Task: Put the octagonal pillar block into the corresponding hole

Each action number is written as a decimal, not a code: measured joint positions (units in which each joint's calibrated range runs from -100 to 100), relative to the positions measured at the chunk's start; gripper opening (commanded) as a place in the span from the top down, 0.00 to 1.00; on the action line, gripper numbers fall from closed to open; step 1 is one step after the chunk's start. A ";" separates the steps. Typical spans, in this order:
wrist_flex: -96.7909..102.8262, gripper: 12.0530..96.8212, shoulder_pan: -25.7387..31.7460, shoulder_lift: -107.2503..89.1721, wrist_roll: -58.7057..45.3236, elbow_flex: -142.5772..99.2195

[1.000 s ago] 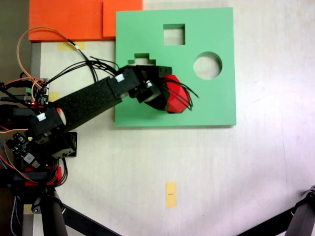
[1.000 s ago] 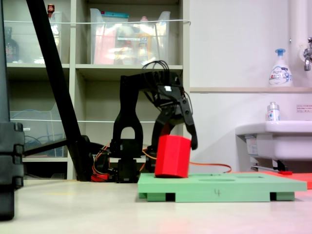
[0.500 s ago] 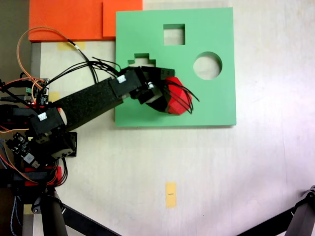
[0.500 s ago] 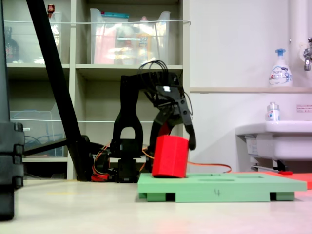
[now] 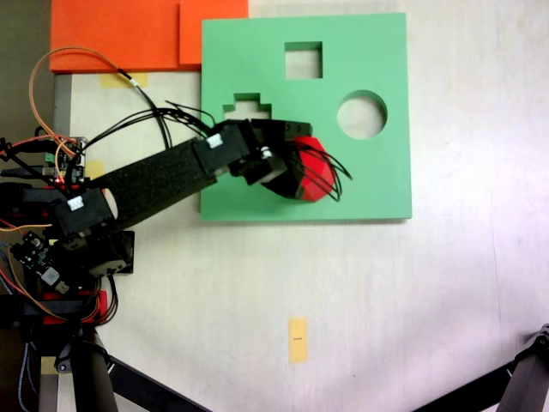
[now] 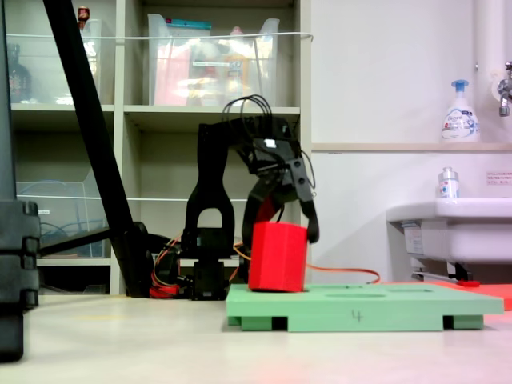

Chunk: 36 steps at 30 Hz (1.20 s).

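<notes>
Gripper (image 6: 282, 232): I see the jaws clamped on the bright red foam octagonal pillar block (image 6: 278, 257).
Block: slightly tilted, base touching the flat light-green foam board (image 5: 369, 51).

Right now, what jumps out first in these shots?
The bright red block stands upright on the near-left part of the green board, held by the black arm's hand. In the top-down fixed view the board's square hole and round hole sit open beyond it.
</notes>
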 measured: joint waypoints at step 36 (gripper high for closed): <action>0.00 0.64 4.10 -8.62 -0.29 -10.78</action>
